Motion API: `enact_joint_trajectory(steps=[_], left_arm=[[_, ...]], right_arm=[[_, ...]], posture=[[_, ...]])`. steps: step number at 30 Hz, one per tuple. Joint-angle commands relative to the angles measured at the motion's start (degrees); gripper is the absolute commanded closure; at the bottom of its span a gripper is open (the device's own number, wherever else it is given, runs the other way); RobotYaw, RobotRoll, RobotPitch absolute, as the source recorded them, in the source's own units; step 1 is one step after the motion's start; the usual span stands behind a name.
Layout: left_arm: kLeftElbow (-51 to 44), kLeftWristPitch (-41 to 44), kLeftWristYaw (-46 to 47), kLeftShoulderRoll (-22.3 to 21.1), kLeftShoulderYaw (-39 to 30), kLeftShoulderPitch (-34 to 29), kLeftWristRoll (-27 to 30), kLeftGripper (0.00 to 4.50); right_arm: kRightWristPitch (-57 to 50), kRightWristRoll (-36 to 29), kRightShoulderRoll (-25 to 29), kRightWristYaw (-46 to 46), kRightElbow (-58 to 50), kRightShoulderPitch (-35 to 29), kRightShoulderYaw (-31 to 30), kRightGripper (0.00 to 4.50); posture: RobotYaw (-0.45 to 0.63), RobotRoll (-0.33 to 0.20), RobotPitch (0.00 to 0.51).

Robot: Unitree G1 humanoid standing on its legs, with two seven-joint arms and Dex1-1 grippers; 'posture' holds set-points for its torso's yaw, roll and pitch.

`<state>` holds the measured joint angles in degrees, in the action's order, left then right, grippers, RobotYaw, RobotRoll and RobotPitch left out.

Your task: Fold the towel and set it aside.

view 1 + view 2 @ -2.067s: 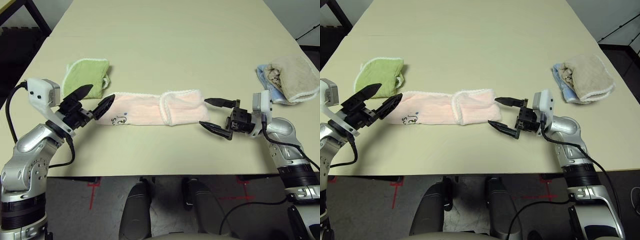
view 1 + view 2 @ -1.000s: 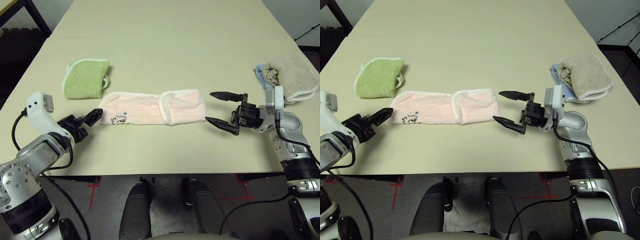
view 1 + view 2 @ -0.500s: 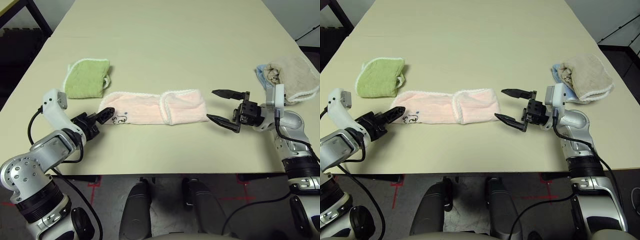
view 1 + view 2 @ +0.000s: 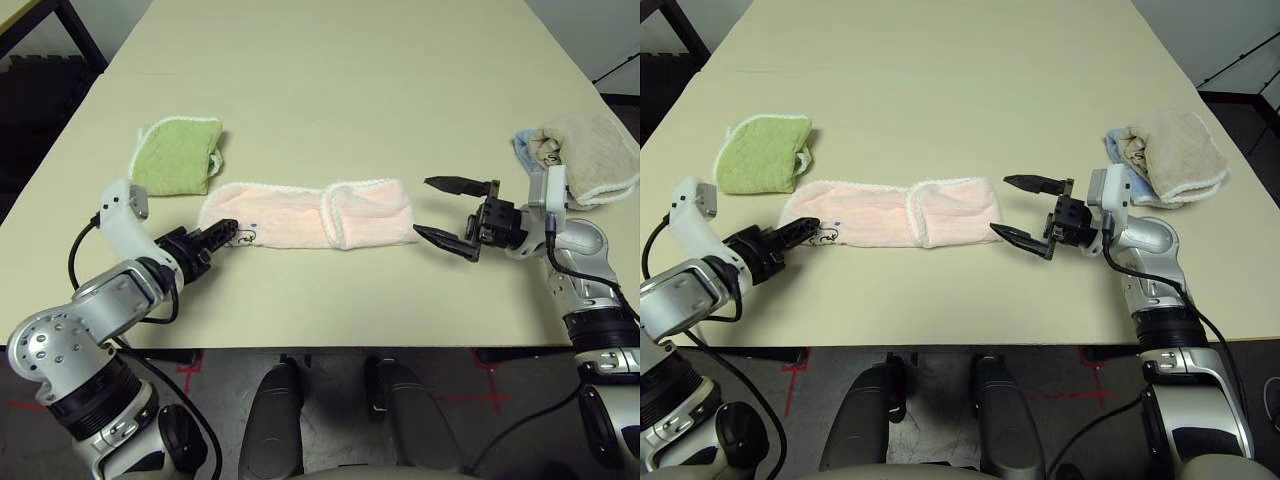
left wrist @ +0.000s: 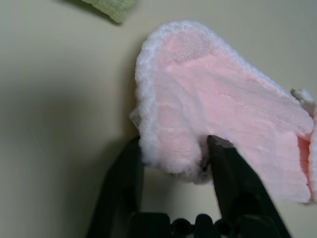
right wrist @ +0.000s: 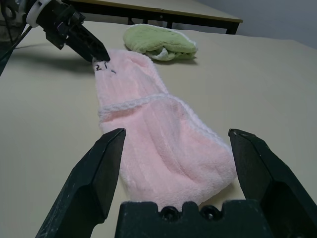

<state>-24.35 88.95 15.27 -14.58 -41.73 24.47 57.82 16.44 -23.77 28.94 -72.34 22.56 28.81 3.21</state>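
Observation:
The pale pink towel [image 4: 300, 215] lies as a long strip across the near middle of the table, its right part folded over itself. A small dark embroidered mark sits near its left end. My left gripper [image 4: 225, 233] is at that left end; in the left wrist view its fingers [image 5: 225, 163] are closing around the towel [image 5: 223, 114] corner. My right gripper [image 4: 424, 207] hovers just beyond the right end, open, with nothing between its fingers. The right wrist view has the towel [image 6: 148, 114] stretching away from the right gripper [image 6: 177, 136].
A small green cloth [image 4: 175, 155] lies behind the towel's left end. A beige-and-blue cloth bundle [image 4: 580, 155] sits at the right, behind my right arm. The table's front edge [image 4: 330, 345] runs close below both grippers.
My left gripper has come down onto the towel's left end and is closing on its corner. The right gripper has stayed open and barely moved.

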Motion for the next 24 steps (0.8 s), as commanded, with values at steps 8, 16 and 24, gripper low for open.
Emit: enact_joint_trajectory(steps=[8,16,24], left_arm=[[-3.43,0.53,-4.33,-9.86,11.26,0.67,-8.46,4.49],[-6.17,2.67,-8.55,-15.59,17.69,3.75,-13.17,4.49],[-10.57,-5.76,-17.74,-31.46,36.62,1.5,-19.66,4.49]], right_arm=[[-4.17,-1.83,0.26,2.94,-4.36,-3.7,1.41,0.0],[-5.31,-1.68,0.49,3.0,-5.62,-5.2,1.13,0.0],[-5.12,-1.29,0.0,3.18,-5.31,-5.26,0.62,0.0]], posture=[[-0.12,0.0,0.212],[-0.11,0.0,0.215],[-0.11,0.0,0.216]])
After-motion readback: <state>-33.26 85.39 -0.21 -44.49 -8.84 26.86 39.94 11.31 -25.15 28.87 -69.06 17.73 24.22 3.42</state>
